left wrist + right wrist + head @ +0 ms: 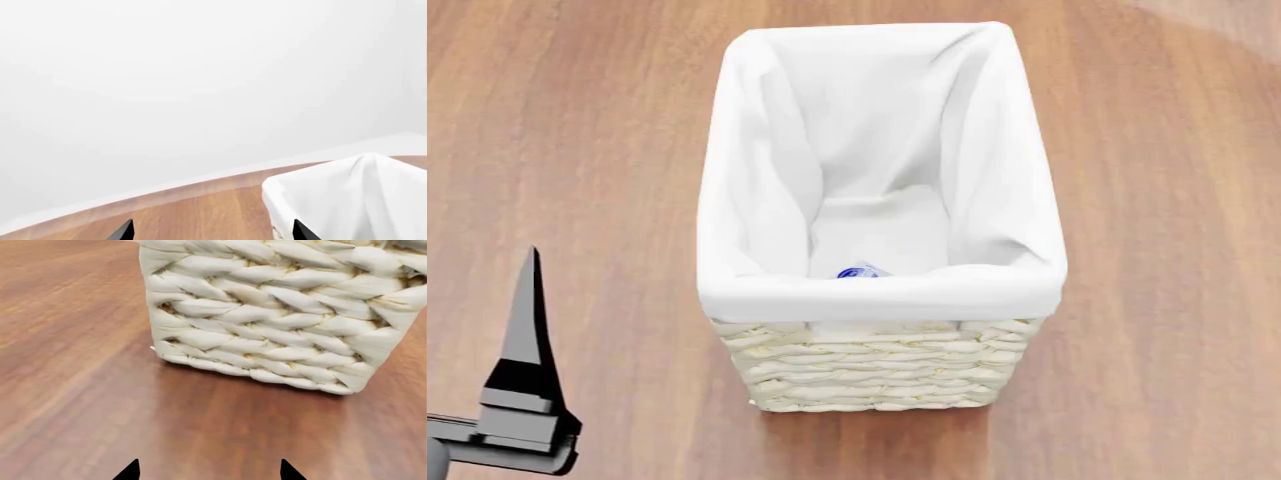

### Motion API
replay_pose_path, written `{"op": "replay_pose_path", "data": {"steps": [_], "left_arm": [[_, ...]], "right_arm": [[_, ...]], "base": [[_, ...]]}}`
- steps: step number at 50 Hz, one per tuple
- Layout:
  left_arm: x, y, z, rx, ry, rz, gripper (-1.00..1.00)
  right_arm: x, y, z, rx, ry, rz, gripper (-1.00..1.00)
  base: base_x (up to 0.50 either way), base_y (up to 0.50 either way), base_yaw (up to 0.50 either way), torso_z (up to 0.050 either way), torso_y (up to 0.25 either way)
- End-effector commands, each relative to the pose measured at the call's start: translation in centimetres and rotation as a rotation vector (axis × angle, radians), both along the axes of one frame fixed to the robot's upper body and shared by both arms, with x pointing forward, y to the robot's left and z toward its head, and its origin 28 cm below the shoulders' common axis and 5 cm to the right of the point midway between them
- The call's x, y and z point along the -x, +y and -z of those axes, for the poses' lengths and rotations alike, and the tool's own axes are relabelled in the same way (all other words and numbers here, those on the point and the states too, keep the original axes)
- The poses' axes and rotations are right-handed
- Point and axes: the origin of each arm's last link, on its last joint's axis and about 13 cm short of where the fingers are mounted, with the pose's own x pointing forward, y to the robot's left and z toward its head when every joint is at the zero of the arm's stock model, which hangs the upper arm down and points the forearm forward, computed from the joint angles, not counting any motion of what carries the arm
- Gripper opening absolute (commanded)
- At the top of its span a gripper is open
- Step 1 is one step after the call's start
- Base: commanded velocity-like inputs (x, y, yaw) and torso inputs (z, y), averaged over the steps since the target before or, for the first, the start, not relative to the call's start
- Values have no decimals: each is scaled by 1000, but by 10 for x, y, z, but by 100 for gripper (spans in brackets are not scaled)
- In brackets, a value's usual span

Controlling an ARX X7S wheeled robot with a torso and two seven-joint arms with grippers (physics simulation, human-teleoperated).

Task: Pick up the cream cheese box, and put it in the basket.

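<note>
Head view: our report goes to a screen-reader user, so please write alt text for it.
A tall cream wicker basket with a white cloth liner stands on a wooden table; a small blue-marked item, probably the cream cheese box, peeks from its bottom. The left gripper shows at lower left.

Head view straight down into basket [881, 290], right wrist low, close at its weave, left wrist catching its liner only at lower right

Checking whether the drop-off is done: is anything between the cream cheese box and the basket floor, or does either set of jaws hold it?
Nothing visible. The cream cheese box already lies inside the basket, on its liner. Both sets of jaws stand open, empty.
</note>
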Motion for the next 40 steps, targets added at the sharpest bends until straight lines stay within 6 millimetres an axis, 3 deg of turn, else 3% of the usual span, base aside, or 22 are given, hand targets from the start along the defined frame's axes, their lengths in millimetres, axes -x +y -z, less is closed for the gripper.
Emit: {"op": "replay_pose_path", "data": {"steps": [1,13,40], "left_arm": [[0,-2,-1,-5,-2,6,100],[-6,-2,-11,-16,-14,5,100],[-3,-3,-8,-24,-17,7,100]], "right_arm": [[0,0,1,0,1,-1,100],[1,1,1,2,3,-5,100],[1,1,2,1,4,-6,100]], "base": [[0,0,0,0,0],[0,0,0,0,0],[0,0,0,0,0]]}}
